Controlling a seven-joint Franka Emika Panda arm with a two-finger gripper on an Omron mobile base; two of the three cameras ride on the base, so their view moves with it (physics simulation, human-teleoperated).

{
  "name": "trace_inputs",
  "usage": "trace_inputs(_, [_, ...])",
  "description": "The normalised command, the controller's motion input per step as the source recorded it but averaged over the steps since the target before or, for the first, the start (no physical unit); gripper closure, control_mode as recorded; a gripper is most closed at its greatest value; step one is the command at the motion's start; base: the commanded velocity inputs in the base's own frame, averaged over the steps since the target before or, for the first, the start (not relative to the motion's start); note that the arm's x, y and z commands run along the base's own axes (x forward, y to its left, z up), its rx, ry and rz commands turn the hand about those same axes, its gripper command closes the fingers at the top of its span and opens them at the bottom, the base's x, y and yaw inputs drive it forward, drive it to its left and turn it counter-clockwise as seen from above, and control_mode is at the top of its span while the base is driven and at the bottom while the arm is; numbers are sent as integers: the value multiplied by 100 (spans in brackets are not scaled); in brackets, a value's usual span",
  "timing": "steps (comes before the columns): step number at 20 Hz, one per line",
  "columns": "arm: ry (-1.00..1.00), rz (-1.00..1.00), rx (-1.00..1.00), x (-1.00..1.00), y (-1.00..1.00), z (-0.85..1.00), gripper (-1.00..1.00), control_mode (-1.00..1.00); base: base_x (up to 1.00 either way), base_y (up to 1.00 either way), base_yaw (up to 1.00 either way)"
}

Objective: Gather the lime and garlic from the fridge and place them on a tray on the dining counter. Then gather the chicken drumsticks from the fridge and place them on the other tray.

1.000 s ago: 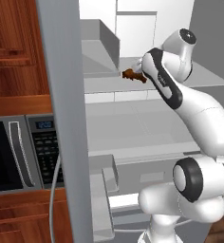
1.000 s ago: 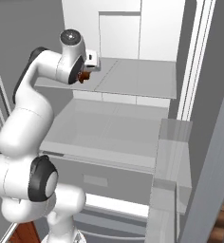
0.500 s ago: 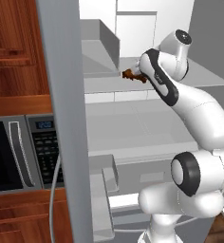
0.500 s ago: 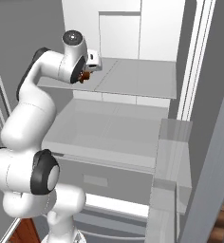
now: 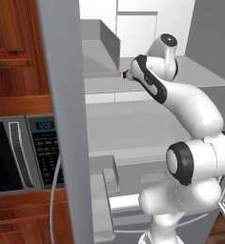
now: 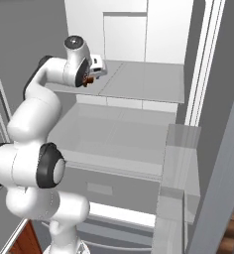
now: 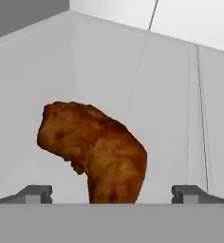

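The fridge [image 6: 148,79] stands open, white inside, and my arm reaches onto its upper shelf. A reddish-brown chicken drumstick [image 7: 99,152] lies on that shelf, thick end up and to the left in the hand view. My gripper [image 7: 111,192] is open, and the drumstick's lower end sits between the two fingertips [image 7: 35,192], apart from both. From the base cameras the drumstick [image 6: 87,80] peeks out beside the gripper [image 6: 93,74], and a sliver of the drumstick [image 5: 126,74] shows past the forearm. The lime, garlic, trays and dining counter are out of view.
The open fridge door [image 5: 62,119] stands close on the left, with a microwave [image 5: 19,152] and wooden cabinets beyond it. Another door with bins [image 6: 181,163] stands on the right. A lower glass shelf [image 6: 114,134] lies under the arm.
The hand has eased a little further in toward the drumstick, so the arm now hides more of it in the left base view. The jaws stay open.
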Motion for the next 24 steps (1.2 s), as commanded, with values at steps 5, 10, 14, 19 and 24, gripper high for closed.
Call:
trace_inputs(5, [23, 1, 0, 27, 0, -12, -100, -100, 0, 0, 0])
trace_inputs(10, [25, 1, 0, 23, 0, -20, 100, -100, 0, 0, 0])
trace_inputs(14, [12, 0, 0, 14, 0, -29, 100, -100, 0, 0, 0])
trace_inputs(19, [1, 1, 0, 0, 0, -32, 100, -100, 0, 0, 0])
trace_inputs(24, [-1, 1, 0, 0, 0, -28, 100, -100, 0, 0, 0])
